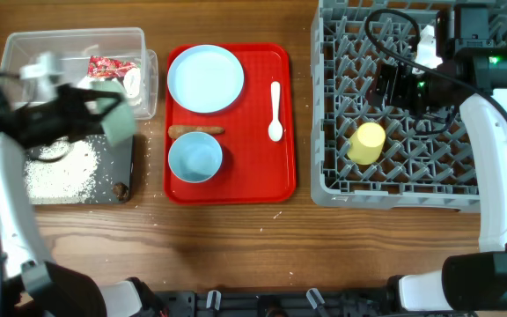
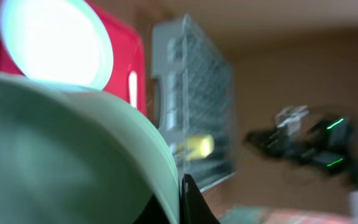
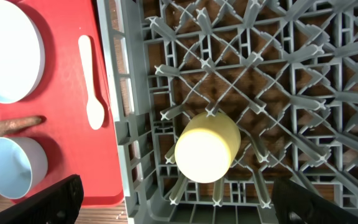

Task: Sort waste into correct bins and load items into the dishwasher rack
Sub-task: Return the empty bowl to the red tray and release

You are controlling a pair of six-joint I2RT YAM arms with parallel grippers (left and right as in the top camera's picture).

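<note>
The left tool (image 1: 93,113) is pressed together on the rim of the green bowl (image 1: 114,119), holding it in the air; the view from that wrist is blurred, and the bowl fills its lower left. Under this tool lie the far edge of the black tray (image 1: 123,158) and the near edge of the tub (image 1: 25,44). In the tub, just beyond the tool, are the wrapper (image 1: 111,66) and the tissue (image 1: 133,81). On the black tray, on the tool's near side, lie the rice (image 1: 60,172) and the lump (image 1: 121,187).

The right tool (image 1: 393,85) hangs over the rack (image 1: 333,132) with its fingers (image 3: 55,199) spread wide and nothing between them. Below it the cup (image 3: 207,146) leans among the pegs.

Between the two tools the red tray (image 1: 282,53) rests on the desk (image 1: 236,246). It carries the plate (image 1: 205,78), the blue bowl (image 1: 194,158), the stick (image 1: 195,131) between those two, and the spoon (image 1: 275,112) on the side towards the right tool.
</note>
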